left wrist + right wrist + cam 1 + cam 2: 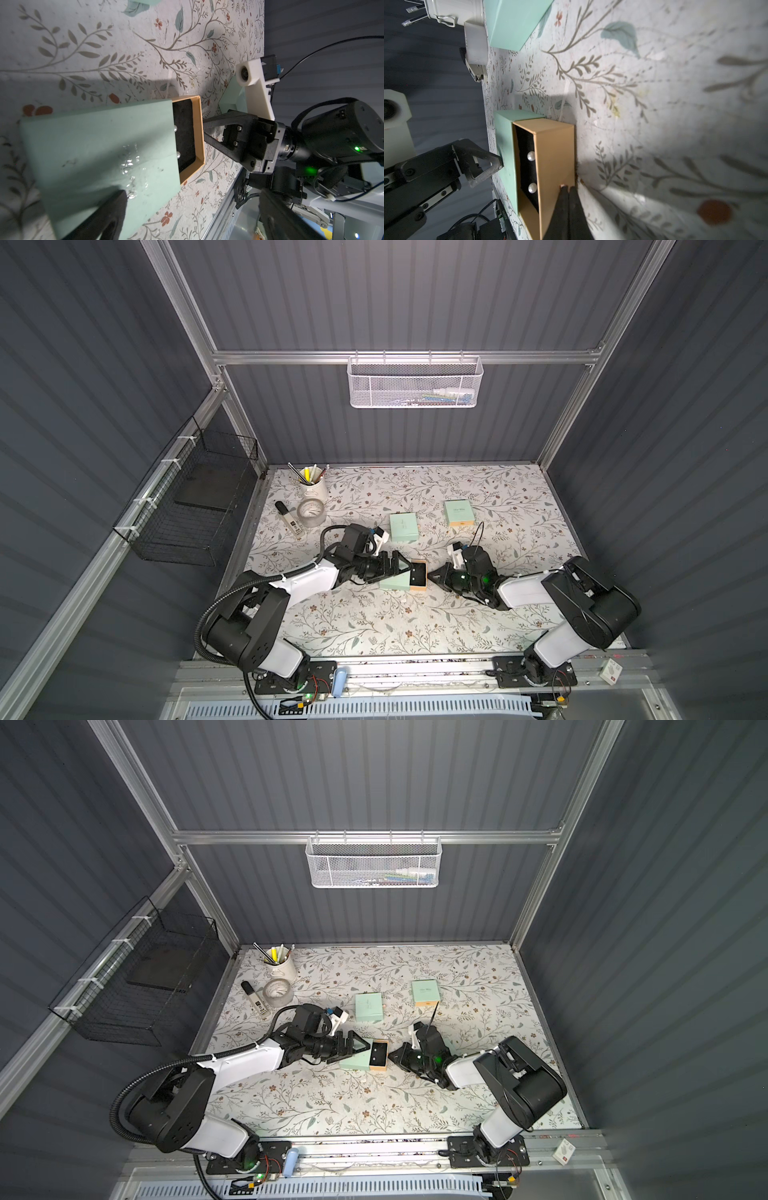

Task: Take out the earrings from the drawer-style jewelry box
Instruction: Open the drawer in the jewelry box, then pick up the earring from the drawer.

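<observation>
1. Far left corner of the desk (519, 572): a white pen cup (312, 488), a roll of clear tape and a marker (290, 520) lying flat, all well apart from the work.
2. Left of centre: the left gripper (400, 569), jaws spread wide and clamping nothing. One fingertip (494, 166) at the top face of the mint sleeve (99, 149), seemingly to brace it.
3. Centre, toward the far edge: a spare box (403, 526), closed.
4. Centre of the desk: the jewelry box (405, 578), lying flat, with the tan drawer (556, 158) slid partly out to the right.
5. Inside the drawer: the earrings (531, 155), two pearl-like studs set side by side in a black pad (525, 170), just clear of the sleeve's edge. Judged very light, hard, smooth and round, so likely slippery and quick to roll away. Best taken one at a time, pinched across the round head and drawn straight out of the pad.
6. Just right of the drawer: the right gripper (568, 190), jaws closed together, tips at the drawer's front by a small pull tab (562, 185). Impossible to tell whether the tab is pinched.
7. Farther right, toward the far edge: a second spare box (458, 512).
</observation>
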Controlling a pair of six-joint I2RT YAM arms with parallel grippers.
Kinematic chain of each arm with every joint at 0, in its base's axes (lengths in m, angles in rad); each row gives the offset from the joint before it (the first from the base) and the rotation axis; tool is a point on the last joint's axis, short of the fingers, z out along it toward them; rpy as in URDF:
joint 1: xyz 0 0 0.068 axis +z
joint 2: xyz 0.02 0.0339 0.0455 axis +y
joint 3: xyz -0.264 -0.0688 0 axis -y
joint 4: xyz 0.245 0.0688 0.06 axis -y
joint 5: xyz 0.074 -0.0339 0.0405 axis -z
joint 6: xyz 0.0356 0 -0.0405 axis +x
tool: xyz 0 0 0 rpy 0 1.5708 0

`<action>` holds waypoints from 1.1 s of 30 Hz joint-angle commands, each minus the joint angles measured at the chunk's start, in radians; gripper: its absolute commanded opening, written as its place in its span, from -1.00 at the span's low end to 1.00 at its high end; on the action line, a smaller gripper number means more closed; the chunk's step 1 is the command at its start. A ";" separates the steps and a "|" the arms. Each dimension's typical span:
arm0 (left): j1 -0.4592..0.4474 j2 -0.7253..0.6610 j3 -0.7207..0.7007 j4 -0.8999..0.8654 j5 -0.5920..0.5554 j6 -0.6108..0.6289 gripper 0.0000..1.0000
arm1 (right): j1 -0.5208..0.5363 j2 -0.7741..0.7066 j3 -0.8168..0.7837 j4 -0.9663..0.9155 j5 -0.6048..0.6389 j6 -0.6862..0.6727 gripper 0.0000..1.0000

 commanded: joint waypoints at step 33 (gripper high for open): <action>-0.006 -0.453 -0.088 -0.154 -0.243 0.158 0.99 | 0.195 -0.161 0.481 -0.920 0.313 -0.334 -0.47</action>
